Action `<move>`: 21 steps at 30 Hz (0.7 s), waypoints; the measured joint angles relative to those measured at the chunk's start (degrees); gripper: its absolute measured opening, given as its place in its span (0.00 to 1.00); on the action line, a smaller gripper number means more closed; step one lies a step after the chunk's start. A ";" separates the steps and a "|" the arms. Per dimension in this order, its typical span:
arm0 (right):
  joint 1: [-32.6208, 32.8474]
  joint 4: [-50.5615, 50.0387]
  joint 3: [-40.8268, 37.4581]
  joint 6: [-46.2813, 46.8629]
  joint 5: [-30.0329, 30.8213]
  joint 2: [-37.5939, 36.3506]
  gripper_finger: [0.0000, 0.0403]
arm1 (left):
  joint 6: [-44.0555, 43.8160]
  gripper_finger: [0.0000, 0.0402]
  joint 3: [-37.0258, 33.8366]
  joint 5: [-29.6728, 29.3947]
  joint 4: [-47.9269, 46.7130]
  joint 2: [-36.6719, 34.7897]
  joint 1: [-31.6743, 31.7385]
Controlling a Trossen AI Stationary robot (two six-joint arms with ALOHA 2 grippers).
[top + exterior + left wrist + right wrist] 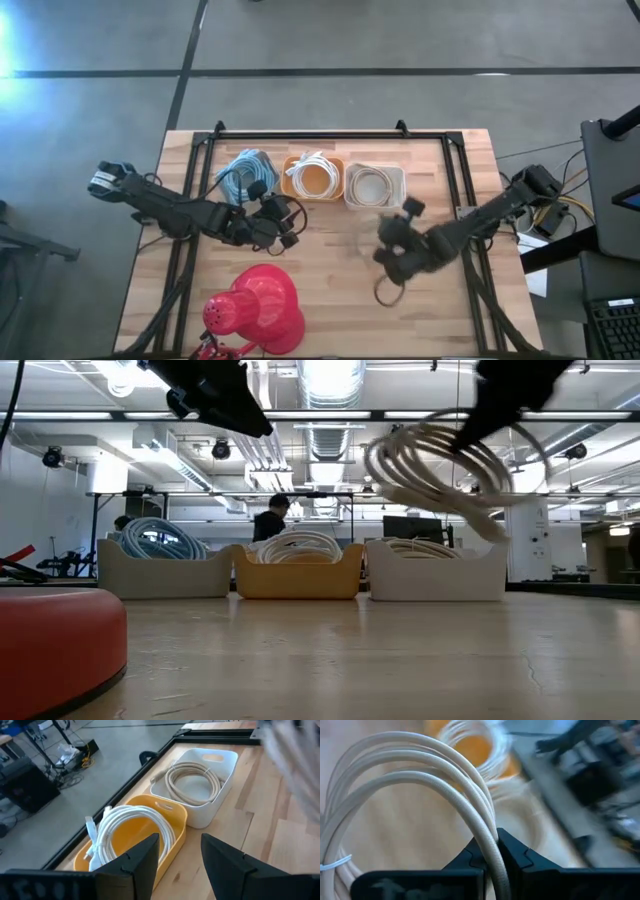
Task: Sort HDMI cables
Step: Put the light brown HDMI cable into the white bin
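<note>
My right gripper [392, 268] is shut on a beige HDMI cable coil [440, 465], held high above the table in front of the bins. Three bins stand in a row at the far edge. A pale bin [245, 172] holds light blue coils, an orange bin [313, 177] holds a white coil [131, 827], and a white bin [373, 186] holds a beige coil [192, 781]. My left gripper [180, 855] is open and empty, raised just near of the blue and orange bins [283, 218]. My right gripper pinches several strands of the beige coil's loop [490, 837] between its two fingers, which lie across the strands. The coil is lifted clear of the table and hangs tilted below the gripper [505, 395], its loop open toward the bins.
A red cone-shaped lamp [255, 310] lies at the table's near left, low in the low view [55, 645]. Black frame rails [330, 132] run along the far edge and both sides. Bare wood lies between the lamp and the bins.
</note>
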 joint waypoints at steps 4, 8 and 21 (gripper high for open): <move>-8.80 -1.95 3.96 -7.30 2.26 -0.26 0.05 | 0.75 0.44 0.15 -0.02 0.28 0.01 0.02; -17.81 -1.99 5.79 -15.97 2.28 -0.28 0.04 | 0.76 0.44 0.00 -0.03 0.11 0.01 0.07; -36.47 2.94 -3.14 -29.97 -1.42 -0.31 0.04 | 0.82 0.44 -0.05 -1.88 0.13 0.01 0.07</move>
